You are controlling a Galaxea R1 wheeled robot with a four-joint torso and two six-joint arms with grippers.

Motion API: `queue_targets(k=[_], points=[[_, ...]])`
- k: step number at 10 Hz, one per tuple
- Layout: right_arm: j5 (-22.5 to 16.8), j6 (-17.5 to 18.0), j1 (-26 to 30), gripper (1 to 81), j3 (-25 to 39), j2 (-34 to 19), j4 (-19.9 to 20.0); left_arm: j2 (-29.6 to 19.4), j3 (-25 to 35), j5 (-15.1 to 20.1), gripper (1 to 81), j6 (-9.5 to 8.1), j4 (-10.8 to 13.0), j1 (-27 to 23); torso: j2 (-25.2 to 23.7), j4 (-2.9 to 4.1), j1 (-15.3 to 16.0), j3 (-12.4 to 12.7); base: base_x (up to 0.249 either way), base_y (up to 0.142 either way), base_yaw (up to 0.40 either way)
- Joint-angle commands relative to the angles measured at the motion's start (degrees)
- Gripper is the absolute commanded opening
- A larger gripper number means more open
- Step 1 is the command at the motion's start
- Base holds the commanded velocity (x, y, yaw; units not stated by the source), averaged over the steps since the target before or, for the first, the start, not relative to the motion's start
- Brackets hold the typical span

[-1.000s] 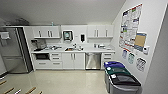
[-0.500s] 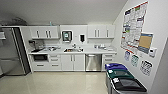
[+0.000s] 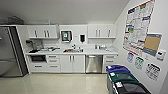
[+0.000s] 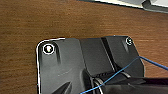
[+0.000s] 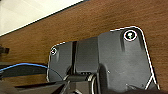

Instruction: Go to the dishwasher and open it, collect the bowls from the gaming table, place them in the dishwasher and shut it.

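Observation:
The dishwasher [image 3: 93,63] is a stainless-steel front with a bar handle near its top, built into the white lower cabinets right of the sink [image 3: 72,50]. Its door is shut. It stands across the room from me, a stretch of pale floor [image 3: 57,83] away. The bowls and the gaming table are out of view. In the left wrist view a brown wood-grain surface [image 4: 50,20] lies behind the robot's dark plate. The same kind of brown surface [image 5: 112,15] appears in the right wrist view, next to a pale strip of floor [image 5: 30,12].
A steel fridge [image 3: 10,52] stands at the left end of the counter. A row of lidded waste bins [image 3: 125,80] lines the right wall, close to my right front. Posters [image 3: 138,27] hang on that wall. White upper cabinets [image 3: 42,32] hang above the counter.
The whole head picture has shifted slightly, so the camera has moved a little toward the kitchenette. Nothing in the room has moved.

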Motion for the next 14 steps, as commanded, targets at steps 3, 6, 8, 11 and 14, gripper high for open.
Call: queue_targets(k=[3,6,8,11,14], points=[[-2.7,-0.4,3.6,81.1,0.1,-1.2,-0.7,-0.5,0.2,2.6,81.1,-0.15,0.8,-3.4,0.0,0.00,0.0,0.0,0.225,0.000,0.000],[-2.4,-0.2,3.5,81.1,-5.5,-0.4,0.0,0.0,-4.2,2.5,81.1,-0.15,0.2,-3.0,0.0,0.00,0.0,0.0,0.224,0.000,0.000],[-2.6,-0.1,3.5,81.1,-8.6,0.7,0.1,0.8,-6.4,2.5,81.1,-0.15,0.3,-3.0,0.0,0.00,0.0,0.0,0.224,0.000,0.000],[-2.6,0.3,3.6,81.1,-10.4,0.5,0.2,0.7,-6.5,2.5,81.1,-0.15,0.2,-3.0,0.0,0.00,0.0,0.0,0.224,0.000,0.000],[-2.6,0.2,3.4,81.1,-10.8,1.0,-0.2,0.9,-6.6,2.5,81.1,-0.15,0.4,-3.0,0.0,0.00,0.0,0.0,0.216,0.000,0.000]])
